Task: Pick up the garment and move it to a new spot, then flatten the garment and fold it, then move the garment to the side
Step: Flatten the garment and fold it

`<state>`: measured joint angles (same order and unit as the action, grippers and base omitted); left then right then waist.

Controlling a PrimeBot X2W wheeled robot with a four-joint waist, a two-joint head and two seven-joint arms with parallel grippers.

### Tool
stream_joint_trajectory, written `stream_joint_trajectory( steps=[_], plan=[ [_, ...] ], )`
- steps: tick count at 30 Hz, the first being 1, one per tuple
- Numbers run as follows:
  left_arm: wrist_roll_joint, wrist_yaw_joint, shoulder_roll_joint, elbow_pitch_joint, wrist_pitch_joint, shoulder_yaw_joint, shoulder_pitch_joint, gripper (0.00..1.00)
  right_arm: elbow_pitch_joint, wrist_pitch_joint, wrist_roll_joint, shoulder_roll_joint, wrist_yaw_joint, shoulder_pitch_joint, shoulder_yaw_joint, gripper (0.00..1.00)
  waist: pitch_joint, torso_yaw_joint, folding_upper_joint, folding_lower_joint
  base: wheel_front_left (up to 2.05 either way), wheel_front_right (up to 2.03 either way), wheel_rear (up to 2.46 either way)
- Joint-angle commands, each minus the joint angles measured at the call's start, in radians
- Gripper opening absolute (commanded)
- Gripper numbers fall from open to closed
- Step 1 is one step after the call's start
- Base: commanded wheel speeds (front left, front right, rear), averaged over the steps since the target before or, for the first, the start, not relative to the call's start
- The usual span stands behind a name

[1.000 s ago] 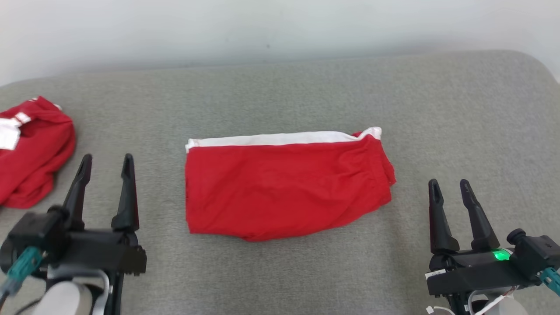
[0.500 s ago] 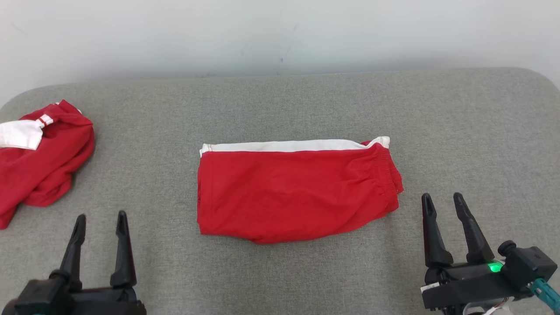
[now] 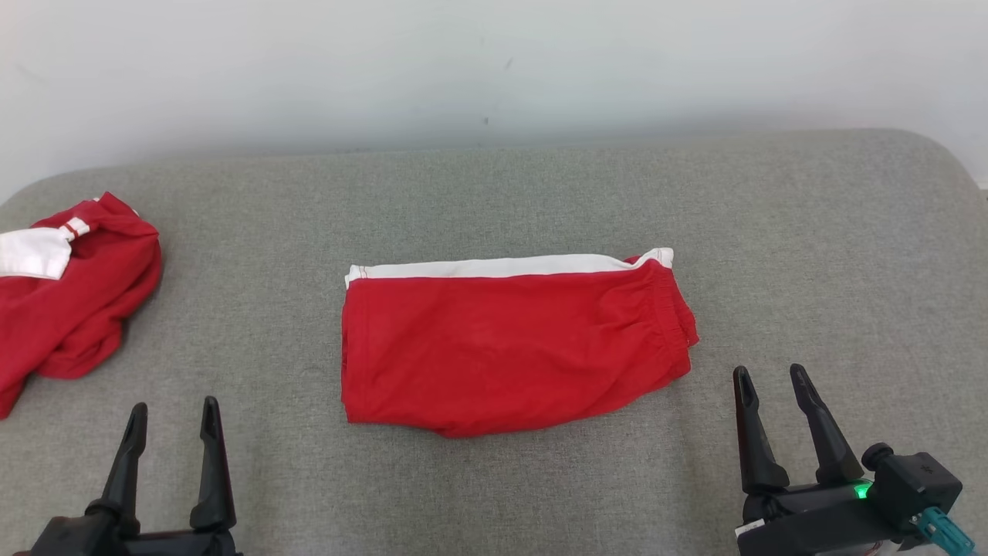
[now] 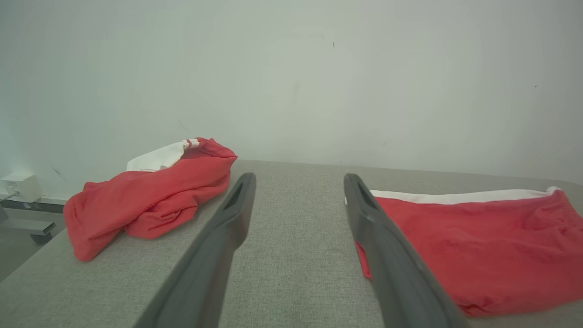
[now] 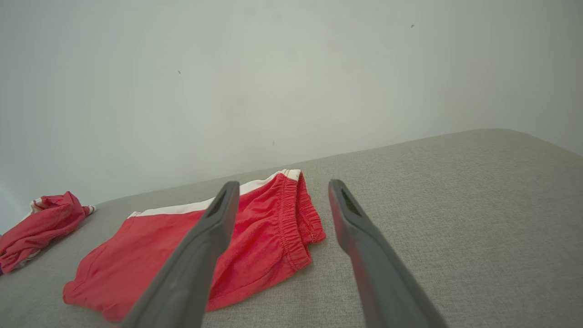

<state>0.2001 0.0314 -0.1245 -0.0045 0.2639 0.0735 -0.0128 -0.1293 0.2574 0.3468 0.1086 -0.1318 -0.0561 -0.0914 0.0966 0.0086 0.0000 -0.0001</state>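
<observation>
Lying crumpled at far left is a red heap (image 3: 69,309); left gripper (image 3: 174,405) gapes wide, empty. The folded red garment (image 3: 509,344) sits flat mid-way along the grey cushion (image 3: 494,193) — right gripper (image 3: 769,371), near its right end, is also spread, empty.

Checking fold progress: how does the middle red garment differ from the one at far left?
The middle garment lies flat, a neat rectangle; the left garment is a bunched heap. The middle garment's white band runs straight along its far edge; the left garment's white patch is crumpled. Both are red with white trim.
</observation>
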Motion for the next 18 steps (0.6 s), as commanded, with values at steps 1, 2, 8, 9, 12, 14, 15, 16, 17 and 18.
stream_joint_trajectory(
  steps=[1,2,8,9,12,14,15,16,17,18],
  plan=[
    [-0.015,0.010,0.004,0.009,0.001,0.007,-0.016,1.00,-0.003,0.008,-0.012,-0.002,0.002,0.014,0.001,1.00,-0.006,-0.001,0.0000,0.0001,0.00,0.00,0.00],
    [-0.018,0.012,0.007,0.013,0.001,0.011,-0.016,1.00,-0.005,0.006,-0.013,-0.002,0.002,0.017,0.002,1.00,-0.008,-0.001,0.0000,0.0001,0.00,0.00,0.00],
    [-0.026,0.036,0.021,0.059,0.001,0.026,-0.016,1.00,-0.020,0.007,-0.022,0.000,0.002,0.028,0.000,1.00,-0.019,0.007,0.0000,0.0001,0.00,0.00,0.00],
    [-0.030,0.038,0.021,0.065,0.001,0.027,-0.014,1.00,-0.022,0.007,-0.023,0.000,0.002,0.030,-0.002,1.00,-0.021,0.008,0.0000,0.0001,0.00,0.00,0.00],
    [-0.040,0.044,0.021,0.081,0.001,0.029,-0.014,1.00,-0.029,0.007,-0.025,-0.001,0.002,0.032,-0.005,1.00,-0.028,0.009,0.0000,0.0001,0.00,0.00,0.00],
    [-0.041,0.047,0.023,0.085,0.001,0.030,-0.016,1.00,-0.030,0.007,-0.025,-0.001,0.002,0.033,-0.005,1.00,-0.029,0.009,0.0000,0.0001,0.00,0.00,0.00],
    [-0.043,0.047,0.024,0.088,0.001,0.030,-0.016,1.00,-0.033,0.007,-0.026,-0.001,0.002,0.035,-0.005,1.00,-0.031,0.010,0.0000,0.0001,0.00,0.00,0.00],
    [-0.046,0.047,0.025,0.090,0.001,0.031,-0.016,1.00,-0.035,0.007,-0.027,-0.001,0.002,0.036,-0.005,1.00,-0.033,0.010,0.0000,0.0001,0.00,0.00,0.00],
    [-0.048,0.050,0.025,0.093,0.001,0.031,-0.016,1.00,-0.038,0.007,-0.028,-0.001,0.002,0.037,-0.006,1.00,-0.034,0.011,0.0000,0.0001,0.00,0.00,0.00],
    [-0.050,0.052,0.026,0.095,0.001,0.032,-0.016,1.00,-0.039,0.008,-0.029,-0.001,0.002,0.038,-0.007,1.00,-0.035,0.011,0.0000,0.0001,0.00,0.00,0.00]
  ],
)
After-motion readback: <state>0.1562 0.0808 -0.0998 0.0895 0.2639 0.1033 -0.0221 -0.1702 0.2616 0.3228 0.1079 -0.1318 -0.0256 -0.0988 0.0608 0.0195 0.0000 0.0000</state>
